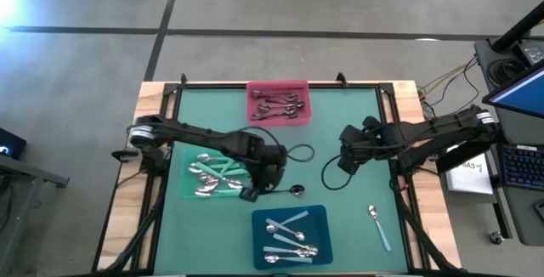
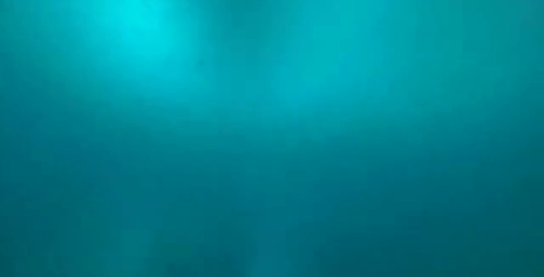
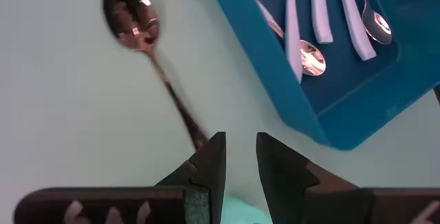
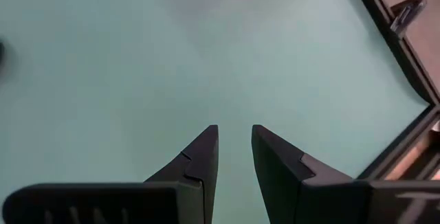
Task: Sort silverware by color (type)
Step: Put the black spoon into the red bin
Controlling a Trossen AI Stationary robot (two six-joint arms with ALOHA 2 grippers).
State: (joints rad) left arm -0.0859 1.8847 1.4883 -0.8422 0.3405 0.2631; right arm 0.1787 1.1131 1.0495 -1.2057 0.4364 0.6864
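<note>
1. Green matting (image 1: pixel 340 107) covers the table, framed in pale wood, with grey floor around it; the low view shows only a flat teal blur and tells nothing.

2. Taking the blue tray (image 1: pixel 319 217) as landmark: it sits at the near edge of the mat and holds several pale-blue-handled spoons (image 1: pixel 287 241). A green tray (image 1: pixel 189 194), just to its left and a little farther back, holds mint-handled spoons (image 1: pixel 208 175). A pink tray (image 1: pixel 278 87) at the far edge, well apart from the blue one, holds dark-handled spoons (image 1: pixel 276 105).

3. Two spoons lie loose. A dark spoon (image 3: pixel 130 19) rests on the mat just beyond the blue tray's far left corner. A blue-handled spoon (image 1: pixel 379 226) lies on the mat just to the right of the blue tray.

4. The left gripper (image 3: pixel 239 157) hovers right at the dark spoon's handle end, fingers slightly apart with nothing between them; the handle passes beside one finger rather than into the gap.

5. The right gripper (image 4: pixel 234 148) waits over bare mat, beyond and to the right of the blue tray, fingers slightly apart and empty.

6. Sorting looks nearly done: most pieces sit in matching trays. Left, as I judge it, are the dark spoon for the pink tray and the loose blue one for the blue tray.
</note>
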